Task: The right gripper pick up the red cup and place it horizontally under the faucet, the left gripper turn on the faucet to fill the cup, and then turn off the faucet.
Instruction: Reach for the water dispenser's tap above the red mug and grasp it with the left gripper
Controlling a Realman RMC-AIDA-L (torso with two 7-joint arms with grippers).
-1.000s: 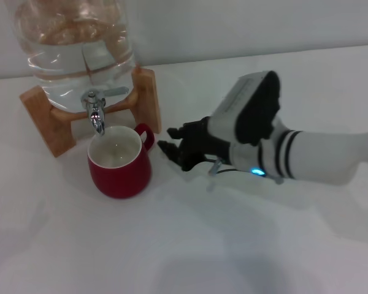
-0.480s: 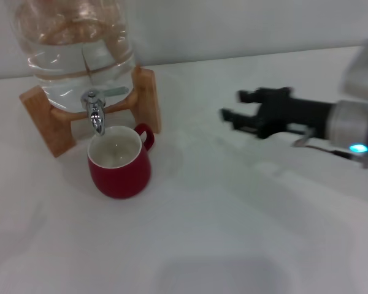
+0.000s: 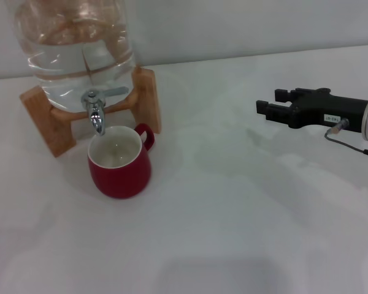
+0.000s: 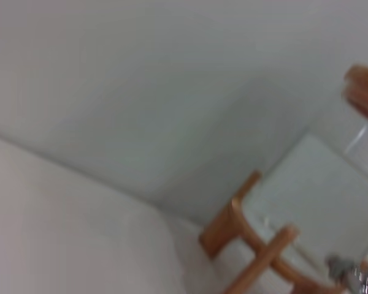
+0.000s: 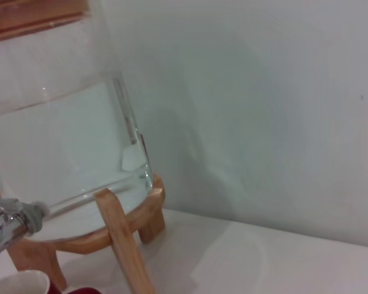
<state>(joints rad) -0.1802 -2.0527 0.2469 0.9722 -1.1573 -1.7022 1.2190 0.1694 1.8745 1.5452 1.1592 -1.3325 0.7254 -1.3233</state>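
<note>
One arm was at work in my head view: the right gripper (image 3: pixel 267 103), jaws parted and empty, hung well to the right of the red cup (image 3: pixel 119 161). The cup stood upright on the table (image 3: pixel 233 233), directly beneath the faucet (image 3: pixel 96 109) of the glass jar (image 3: pixel 73 43) on its wooden stand (image 3: pixel 144 95). I judged the placing done; next the left gripper, which I could not see, should meet the lever squarely and turn it gently so the jar stays put. Compared with a second before, the right gripper had pulled away from beside the cup's handle.
</note>
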